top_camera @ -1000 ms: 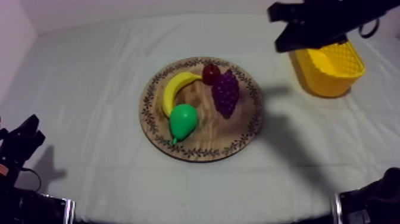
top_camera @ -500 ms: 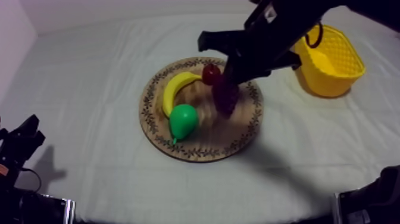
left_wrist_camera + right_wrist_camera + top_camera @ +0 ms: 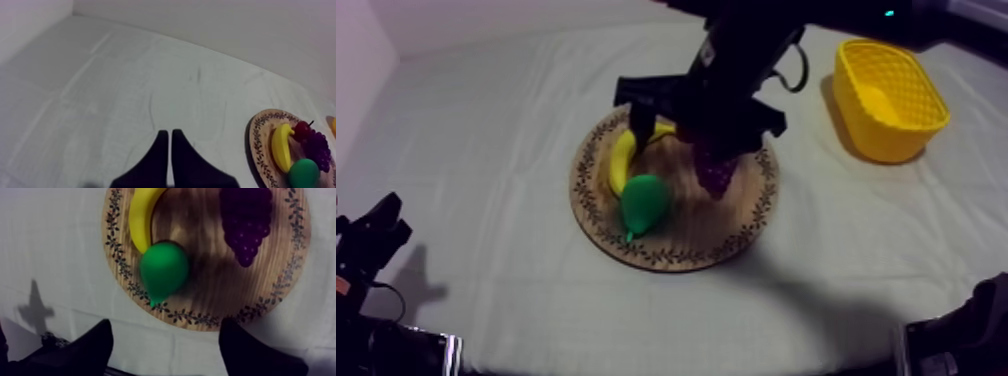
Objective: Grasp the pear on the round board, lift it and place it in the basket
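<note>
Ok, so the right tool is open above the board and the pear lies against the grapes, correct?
Not quite. The pear lies against the banana, not the grapes, which sit apart from it on the board; the right wrist view shows this. The right tool is open above the board, as you said.

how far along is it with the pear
Done: nothing moved yet; the pear lies on the wooden board, beside the banana. In hand: the right gripper hangs open over the board, fingers apart with nothing between them; the left gripper rests shut, away from the board. Left: close on the pear, lift it and carry it to the yellow basket.
</note>
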You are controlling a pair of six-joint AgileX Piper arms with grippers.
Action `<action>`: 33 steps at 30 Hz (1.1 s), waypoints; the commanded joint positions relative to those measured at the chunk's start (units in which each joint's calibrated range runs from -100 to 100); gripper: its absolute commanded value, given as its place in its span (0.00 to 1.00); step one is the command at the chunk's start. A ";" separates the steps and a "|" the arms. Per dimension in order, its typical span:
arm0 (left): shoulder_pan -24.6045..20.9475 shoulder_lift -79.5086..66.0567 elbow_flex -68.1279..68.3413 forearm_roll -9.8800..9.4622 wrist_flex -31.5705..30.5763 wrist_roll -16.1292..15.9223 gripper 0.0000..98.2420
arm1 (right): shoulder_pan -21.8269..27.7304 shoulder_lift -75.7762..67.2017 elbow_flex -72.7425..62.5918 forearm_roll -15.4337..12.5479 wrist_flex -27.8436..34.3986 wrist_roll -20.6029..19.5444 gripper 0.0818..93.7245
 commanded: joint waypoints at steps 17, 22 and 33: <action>0.00 -0.02 -0.05 -0.01 0.01 0.00 0.00 | -0.58 20.75 -12.05 -2.27 3.39 2.08 0.73; 0.00 -0.02 -0.05 -0.01 0.01 0.00 0.00 | -0.04 25.47 -16.24 -2.58 5.28 2.56 0.72; 0.00 -0.02 -0.05 -0.01 0.01 0.00 0.00 | 0.83 31.56 -22.30 -3.64 9.09 3.67 0.67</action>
